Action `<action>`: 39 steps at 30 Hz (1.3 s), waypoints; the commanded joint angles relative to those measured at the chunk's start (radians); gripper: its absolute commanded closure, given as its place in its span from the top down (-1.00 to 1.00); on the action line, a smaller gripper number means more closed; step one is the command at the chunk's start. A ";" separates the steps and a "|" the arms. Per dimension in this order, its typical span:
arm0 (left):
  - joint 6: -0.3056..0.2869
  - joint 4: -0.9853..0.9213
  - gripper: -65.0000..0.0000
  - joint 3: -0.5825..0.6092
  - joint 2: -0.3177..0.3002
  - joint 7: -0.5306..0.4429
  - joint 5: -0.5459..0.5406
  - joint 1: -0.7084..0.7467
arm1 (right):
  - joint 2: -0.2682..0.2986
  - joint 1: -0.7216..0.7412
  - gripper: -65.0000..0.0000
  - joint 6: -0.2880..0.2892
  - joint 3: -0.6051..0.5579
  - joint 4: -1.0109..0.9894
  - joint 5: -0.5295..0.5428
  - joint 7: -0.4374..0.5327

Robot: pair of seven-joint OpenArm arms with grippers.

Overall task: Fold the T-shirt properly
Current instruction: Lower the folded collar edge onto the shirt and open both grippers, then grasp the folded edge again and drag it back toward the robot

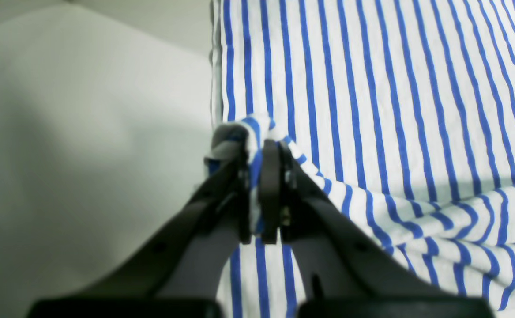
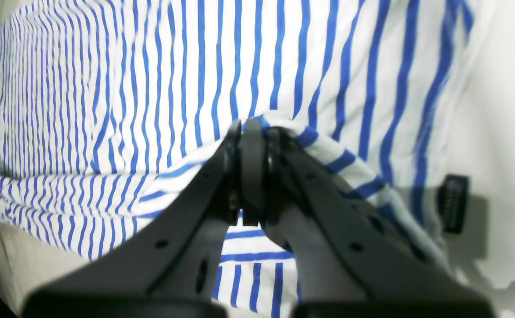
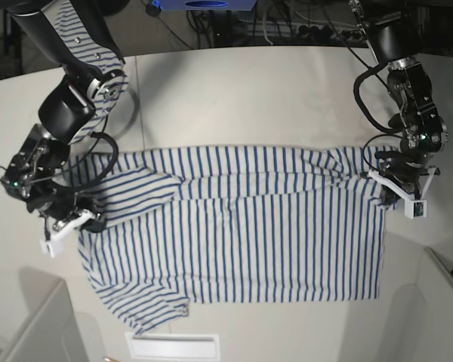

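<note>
- Two hands are each pinching the T-shirt (image 3: pixel 241 226), which is lying spread across the pale bench (image 3: pixel 249 90) with one long edge lifted.
- The left hand (image 1: pixel 259 176) is clamping a small bunch of striped cloth between its closed fingers (image 1: pixel 269 194); a ridge of fabric is trailing away beside it while the flat body of the shirt is lying just beyond its tips.
- The right hand (image 2: pixel 250 145) is closing on a similar tuck of cloth, jaws pressed together with fabric draped over one finger; the small dark label (image 2: pixel 453 201) is sitting off to one side of it, so this hand seems to be working at the neck end.
- In the base view the left hand (image 3: pixel 396 192) is holding the hem-end corner and the right hand (image 3: pixel 68 215) is gripping near a sleeve (image 3: pixel 132 192), the shirt stretching between them.
- Judging by this, the step in hand is letting go of the held edge.
- Doing it well is likely calling for:
  - opening both hands together, so the held edge is coming down level;
  - staying in parallel, so the stripes are lining up;
  - keeping the near sleeve tucked inward, since it is bunching beside the right hand;
  - letting go fully before moving away.
</note>
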 commanded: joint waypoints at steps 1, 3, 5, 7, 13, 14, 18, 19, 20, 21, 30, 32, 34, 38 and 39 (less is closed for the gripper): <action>-0.002 0.001 -1.00 -0.001 -0.014 -0.025 -0.009 -0.028 | 0.010 0.029 -1.00 0.002 -0.004 0.017 0.021 0.019; -0.004 -0.016 -1.00 -0.001 -0.016 -0.025 -0.009 -0.036 | 0.010 0.031 -1.00 0.002 -0.005 0.017 0.021 0.019; -0.005 -0.014 -1.00 -0.001 -0.016 -0.025 -0.009 -0.036 | 0.010 0.031 -1.00 0.002 -0.005 0.017 0.021 0.017; -0.007 -0.012 -1.00 -0.001 -0.016 -0.025 -0.009 -0.033 | 0.010 0.029 -1.00 0.002 -0.005 0.017 0.021 0.013; -0.007 -0.022 -1.00 -0.001 -0.028 -0.025 -0.009 -0.033 | 0.010 0.029 -0.95 0.002 -0.005 0.018 0.021 0.013; -0.007 -0.022 -1.00 -0.002 -0.028 -0.025 -0.009 -0.034 | 0.011 0.029 -0.75 0.002 -0.005 0.018 0.020 0.011; -0.005 -0.012 -0.23 -0.008 -0.029 -0.025 -0.009 -0.036 | 0.020 0.029 -0.04 0.002 0.005 0.024 0.021 0.017; -0.005 -0.012 -0.03 -0.008 -0.029 -0.025 -0.009 -0.036 | 0.020 0.029 -0.04 0.002 0.005 0.026 0.023 0.017; -0.005 -0.012 0.18 -0.008 -0.029 -0.026 -0.009 -0.036 | 0.022 0.027 -0.08 0.002 0.005 0.026 0.024 0.017; -0.005 -0.012 0.35 -0.013 -0.029 -0.028 -0.013 -0.036 | 0.022 0.027 -0.12 0.002 0.007 0.026 0.026 0.017; -0.008 0.172 0.64 -0.134 0.024 -0.026 -0.056 0.078 | -0.026 -0.078 -0.36 0.002 0.108 0.239 0.023 0.016; -0.008 0.205 0.64 -0.183 0.038 -0.026 -0.108 0.124 | -0.058 -0.117 -0.36 0.002 0.133 0.321 0.023 0.017; -0.008 0.224 0.64 -0.222 0.041 -0.026 -0.181 0.167 | -0.086 -0.151 -0.36 0.002 0.150 0.403 0.024 0.020; -0.007 0.235 0.64 -0.286 0.060 -0.026 -0.317 0.240 | -0.142 -0.220 -0.35 -0.103 0.173 0.551 0.026 0.074; -0.005 0.235 0.64 -0.292 0.060 -0.026 -0.342 0.254 | -0.153 -0.235 -0.34 -0.126 0.173 0.581 0.026 0.085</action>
